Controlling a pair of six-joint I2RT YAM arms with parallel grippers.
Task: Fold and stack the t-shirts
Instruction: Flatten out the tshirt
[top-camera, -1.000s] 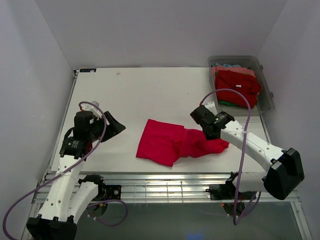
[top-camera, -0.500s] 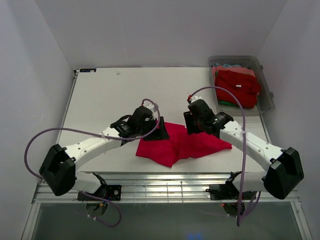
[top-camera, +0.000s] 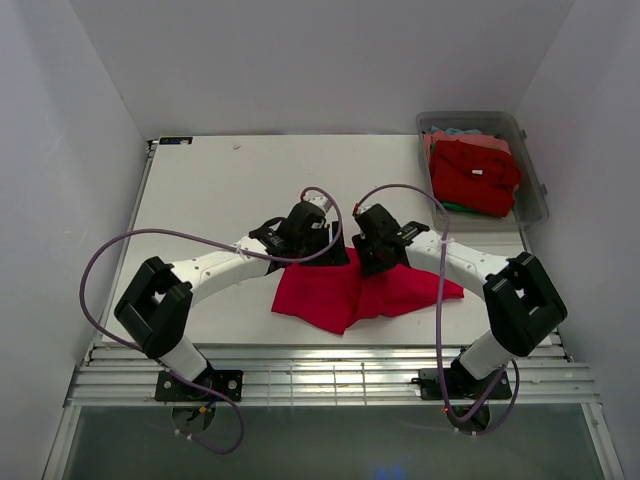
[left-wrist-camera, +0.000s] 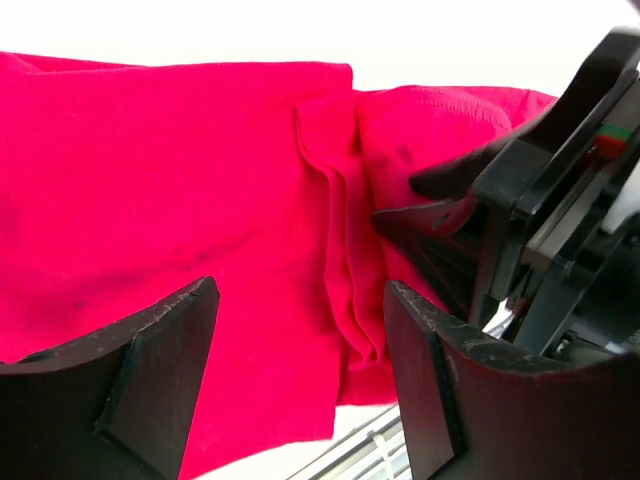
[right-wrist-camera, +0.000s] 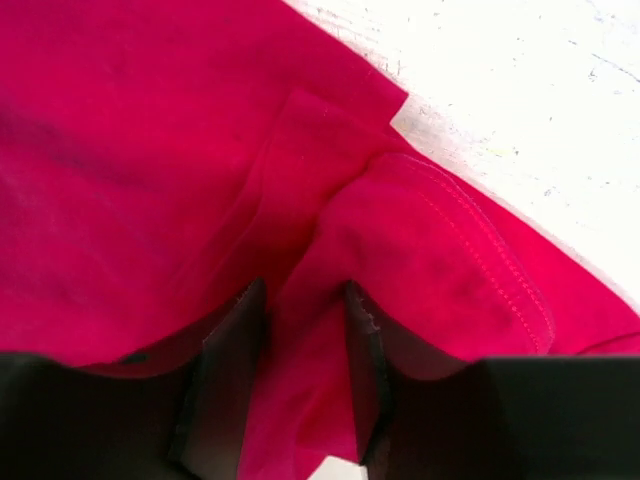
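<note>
Found one crimson t-shirt rumpled on the table toward its near edge, apart from the other shirts heaped in the clear bin at the far right corner. Found both grippers side by side at the garment's far edge, probably to take two spots on that hem and pull the cloth flat before any fold. Saw the left gripper poised just over the fabric, jaws spread wide with nothing between them, seemingly lined up to drop onto the hem. Saw the right gripper mostly closed astride a raised ridge of cloth. Could not tell whether pinched firmly or merely straddled.
</note>
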